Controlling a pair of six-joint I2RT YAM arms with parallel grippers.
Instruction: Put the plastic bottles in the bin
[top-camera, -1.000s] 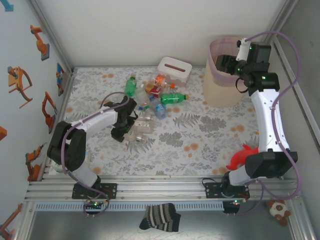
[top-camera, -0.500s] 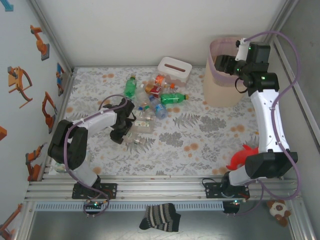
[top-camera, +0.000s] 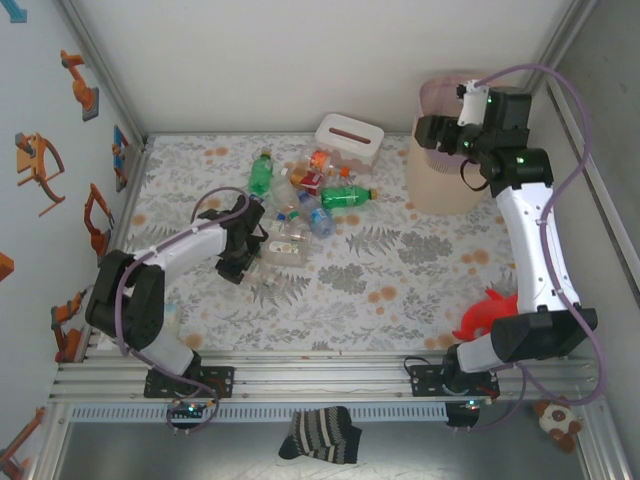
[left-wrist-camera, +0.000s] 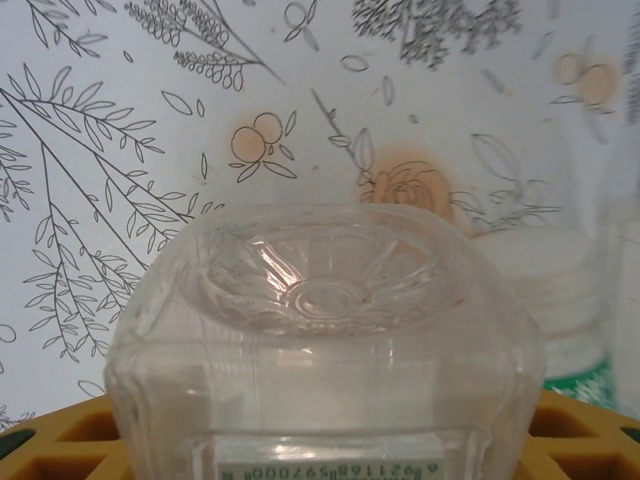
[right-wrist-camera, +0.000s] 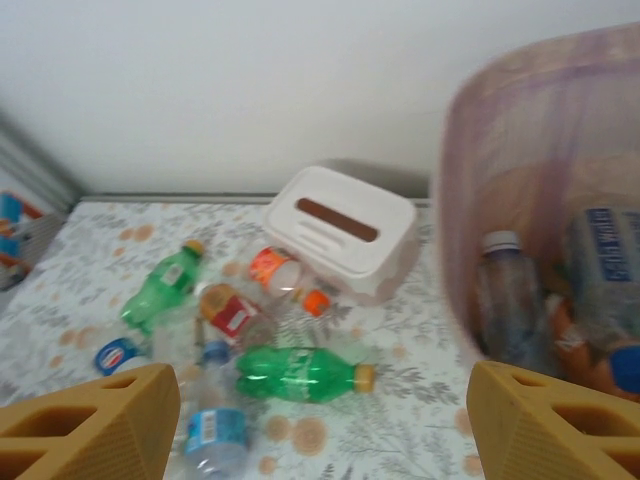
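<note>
The bin (top-camera: 440, 190), far right, holds several bottles (right-wrist-camera: 505, 300). The right gripper (right-wrist-camera: 325, 415) hangs open by its left rim. The left gripper (top-camera: 250, 250) clamps a clear bottle (left-wrist-camera: 325, 340) just near of the pile (top-camera: 320, 190).

Glossy clear plastic bottle (left-wrist-camera: 325, 300), matt printed table cover (left-wrist-camera: 120, 100), smooth beige plastic bin (top-camera: 430, 185)

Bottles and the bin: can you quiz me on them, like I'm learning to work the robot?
1. True or false: the bin already has bottles inside.
2. The right tool is: A open and empty, B shut on a bottle, C shut on a box.
3. Fill in: the bottle between the left tool's fingers is ____, not green.
Key: 1 true; 2 A; 3 clear.
</note>
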